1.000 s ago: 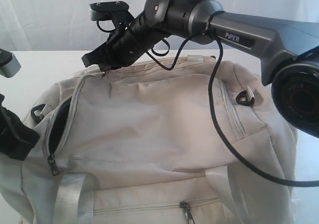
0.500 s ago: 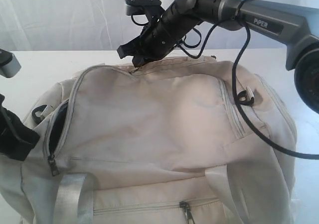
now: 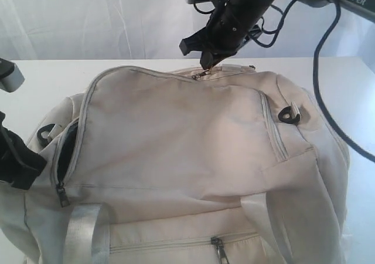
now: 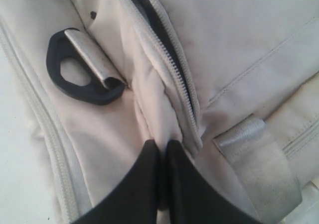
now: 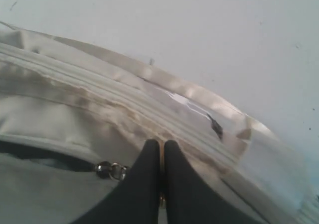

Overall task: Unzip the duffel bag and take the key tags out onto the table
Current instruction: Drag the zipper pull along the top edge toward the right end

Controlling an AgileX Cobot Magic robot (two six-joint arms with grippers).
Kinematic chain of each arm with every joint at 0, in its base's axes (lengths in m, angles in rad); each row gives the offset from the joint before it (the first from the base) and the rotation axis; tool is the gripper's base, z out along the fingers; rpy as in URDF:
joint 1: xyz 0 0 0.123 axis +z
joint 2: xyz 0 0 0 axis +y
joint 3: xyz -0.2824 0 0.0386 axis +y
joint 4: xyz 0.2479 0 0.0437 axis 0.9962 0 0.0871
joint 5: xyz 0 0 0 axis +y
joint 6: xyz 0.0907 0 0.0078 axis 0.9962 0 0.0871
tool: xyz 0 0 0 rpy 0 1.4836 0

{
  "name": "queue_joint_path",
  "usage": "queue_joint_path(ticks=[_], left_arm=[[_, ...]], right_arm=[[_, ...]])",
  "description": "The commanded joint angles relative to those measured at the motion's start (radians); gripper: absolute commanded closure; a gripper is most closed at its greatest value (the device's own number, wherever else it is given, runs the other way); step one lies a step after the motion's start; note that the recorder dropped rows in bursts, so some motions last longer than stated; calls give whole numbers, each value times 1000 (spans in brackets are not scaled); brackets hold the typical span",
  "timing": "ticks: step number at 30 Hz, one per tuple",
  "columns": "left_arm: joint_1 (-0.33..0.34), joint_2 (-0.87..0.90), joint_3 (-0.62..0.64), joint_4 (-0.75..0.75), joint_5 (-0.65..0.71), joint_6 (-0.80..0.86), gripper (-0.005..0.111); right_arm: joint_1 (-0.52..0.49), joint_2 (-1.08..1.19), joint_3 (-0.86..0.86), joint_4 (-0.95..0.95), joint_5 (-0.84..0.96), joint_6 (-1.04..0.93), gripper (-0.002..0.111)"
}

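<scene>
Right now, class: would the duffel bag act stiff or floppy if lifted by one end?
Probably floppy: the duffel bag has creased fabric that bunches where the left tool pinches it. Likely sags when lifted. It seems unlikely to roll, sitting broad on the table.

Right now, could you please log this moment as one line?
right fingers: shut on zipper pull | left fingers: shut on duffel bag fabric | key tags: not in view

A white, softly pleated fabric curtain [image 3: 88, 17] is seen stretched across the upper part of the frame.
</scene>
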Motion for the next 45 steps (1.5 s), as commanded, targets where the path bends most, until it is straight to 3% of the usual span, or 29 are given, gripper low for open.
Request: queue_joint_path(ticks=[1, 18, 30, 35, 39, 45], left_arm=[[-2, -12, 13, -4, 55, -9, 107], [-2, -12, 13, -4, 52, -9, 107], [-2, -12, 13, -4, 49, -6, 107], [-2, -12, 13, -4, -22, 18, 106], [-2, -12, -36, -4, -38, 74, 89], [-2, -12, -204, -27, 14, 60, 45]], right_arm=[[-45, -36, -8, -130, 91, 58, 108], [-149, -276, 213, -245, 151, 91, 108], [-152, -432, 416, -277, 95, 115, 108], [-150, -478, 434, -221, 48, 115, 108], [-150, -486, 434, -208, -1, 113, 108], [-150, -439, 434, -206, -48, 102, 108]])
